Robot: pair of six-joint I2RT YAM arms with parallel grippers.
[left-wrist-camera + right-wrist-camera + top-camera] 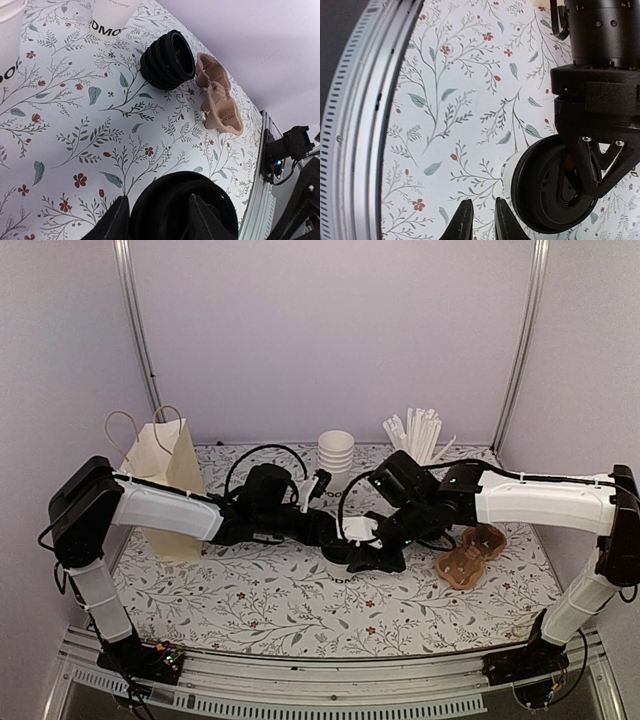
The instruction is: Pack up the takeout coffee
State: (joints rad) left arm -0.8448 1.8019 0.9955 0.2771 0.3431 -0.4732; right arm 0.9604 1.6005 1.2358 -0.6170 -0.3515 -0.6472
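Observation:
A takeout coffee cup point(343, 575), white with a black lid point(540, 190), stands mid-table. My left gripper point(335, 540) comes down on it from the left. In the left wrist view the left gripper point(157, 197) is shut across that lid point(222, 205), one finger at its rim and the other over its top. The cup's white wall point(509, 172) shows under the lid in the right wrist view. My right gripper point(483, 201) hangs just beside the cup without touching it. Its fingers stand a narrow gap apart with nothing between them. From above the right gripper point(370, 560) is at the cup's near right.
A stack of black lids point(167, 60) stands upright next to a brown pulp cup carrier point(220, 100) point(470, 555). Stacked white cups point(336, 455) and a cup of straws point(420, 435) stand at the back. A cream paper bag point(160, 475) is at the left. A metal rail point(355, 150) edges the table.

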